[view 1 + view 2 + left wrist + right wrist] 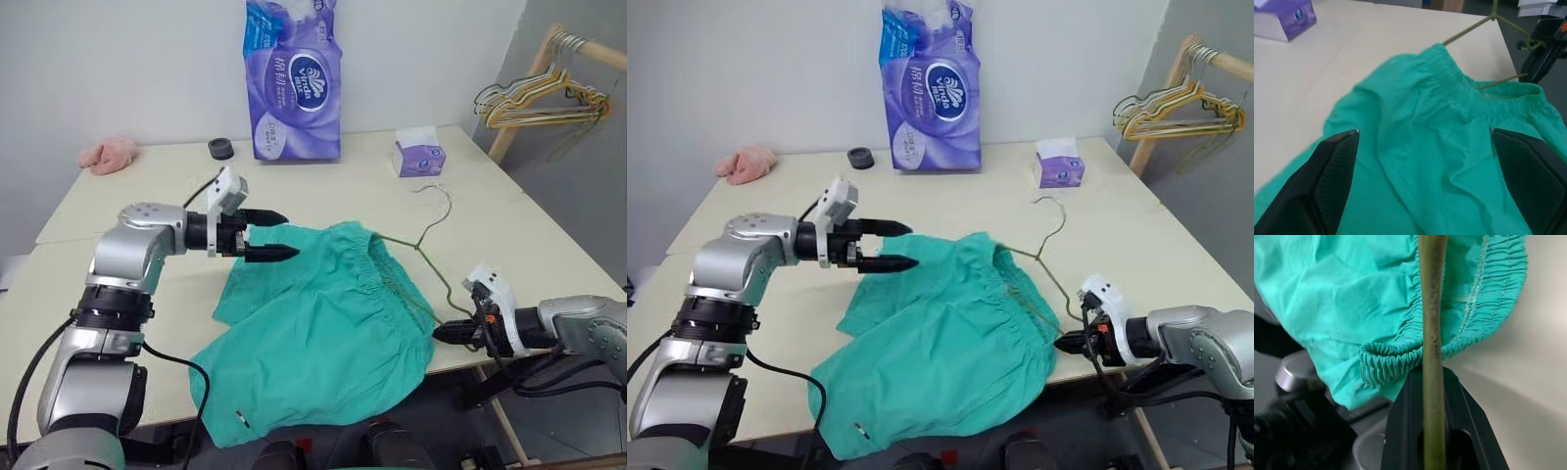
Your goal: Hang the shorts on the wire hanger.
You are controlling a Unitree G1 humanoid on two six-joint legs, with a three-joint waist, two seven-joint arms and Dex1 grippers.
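Right gripper (443, 334) pinching wire hanger (423, 247), hook rearward.

Matt teal cloth shorts (328, 333) with puckered elastic waistband, thin dull olive wire hanger (431, 257), smooth matt pale table (323, 186), glossy purple plastic pack (294, 83) upper centre, fuzzy pink cloth (108, 154) upper left

My two head eyes look forward and down over the bench (323, 186), sharing it all. My wrist cameras sit close: left over the shorts (1449, 161), right along the hanger (1432, 333).
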